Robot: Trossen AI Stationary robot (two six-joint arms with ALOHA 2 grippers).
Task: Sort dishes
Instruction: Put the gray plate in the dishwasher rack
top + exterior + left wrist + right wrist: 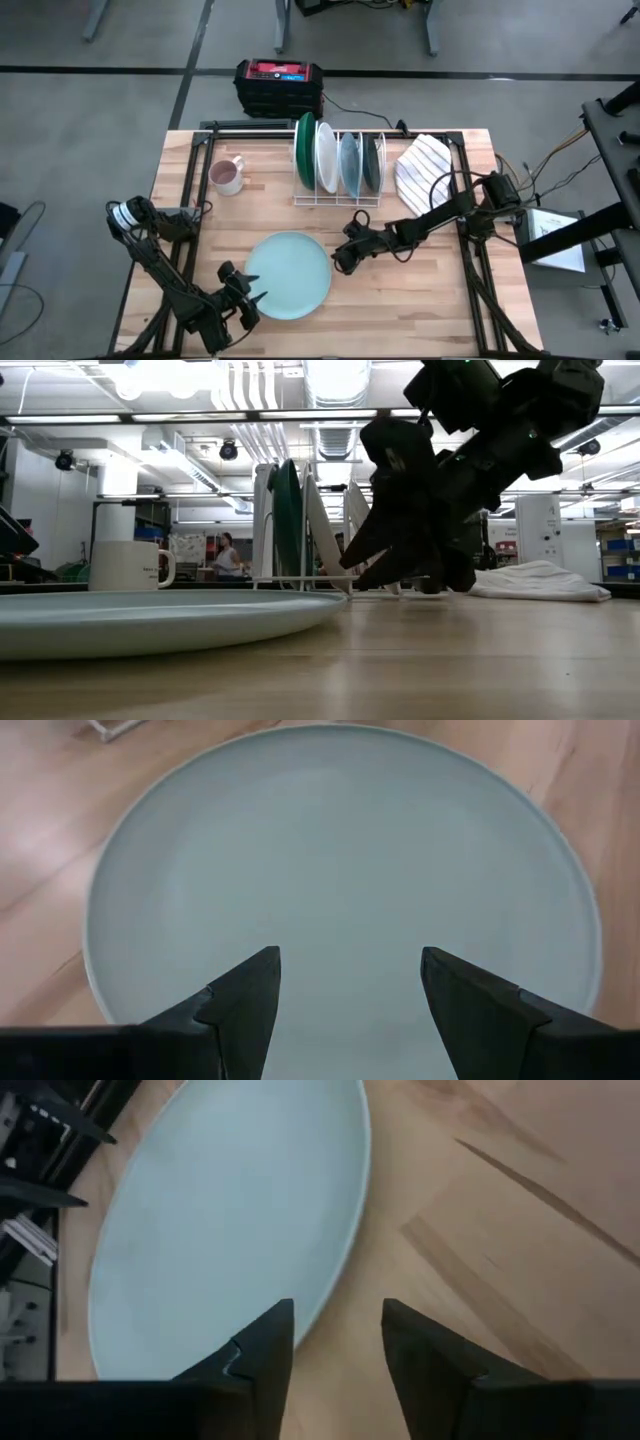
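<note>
Lower left of the overhead frame: left gripper [250,302] low over the table [420,300], fingers partly open, tips just at the left rim of the pale teal plate [288,275]; nothing between them. In its wrist picture, both dark fingers [245,1005] apart over the plate's surface [340,870]

Upper left of centre: pinkish mug [228,176] standing alone on the wood, well apart from the plate

Centre, low in the frame: pale teal plate lying flat on the table, between the two grippers

Upper centre: white wire rack [337,190] holding four dishes on edge, in order a green-rimmed plate [304,150], a white plate [326,156], a light blue plate [349,162], a dark grey plate [371,164]. Behind the table, a black and red box [279,87]

Right of centre: right gripper [344,256] just beside the teal plate's right rim, fingers [265,1355] partly parted, gripping nothing; plate edge [240,1230] visible past them, apart from the tips

Upper right: white striped cloth [424,166] crumpled beside the rack
</note>
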